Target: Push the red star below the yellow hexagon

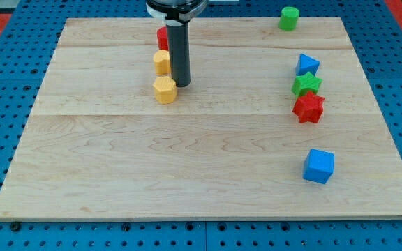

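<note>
The red star [308, 108] lies at the view's right, touching the green star [306, 84] just above it. The yellow hexagon [164, 90] sits left of centre in the upper half. My tip [181, 84] stands just right of the yellow hexagon, close to or touching it, far left of the red star. A second yellow block [161, 62] lies above the hexagon, left of the rod. A red block [162, 37] sits above that, partly hidden by the rod.
A blue triangular block [307, 65] lies above the green star. A blue cube [319, 166] sits at the lower right. A green cylinder [289, 18] stands at the board's top edge, right. The wooden board [201, 167] lies on a blue pegboard.
</note>
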Controlling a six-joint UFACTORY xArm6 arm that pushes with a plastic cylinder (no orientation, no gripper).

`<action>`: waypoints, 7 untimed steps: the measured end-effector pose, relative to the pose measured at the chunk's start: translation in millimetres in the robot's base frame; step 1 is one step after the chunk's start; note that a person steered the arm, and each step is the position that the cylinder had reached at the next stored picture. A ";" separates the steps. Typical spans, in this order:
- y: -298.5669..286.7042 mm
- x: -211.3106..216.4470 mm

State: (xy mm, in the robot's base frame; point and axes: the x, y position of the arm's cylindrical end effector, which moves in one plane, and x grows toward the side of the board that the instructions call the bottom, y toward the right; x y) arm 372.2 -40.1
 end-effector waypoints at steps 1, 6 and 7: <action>43.2 9.8; 243.9 88.8; 287.1 104.6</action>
State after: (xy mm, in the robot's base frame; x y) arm 476.8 247.0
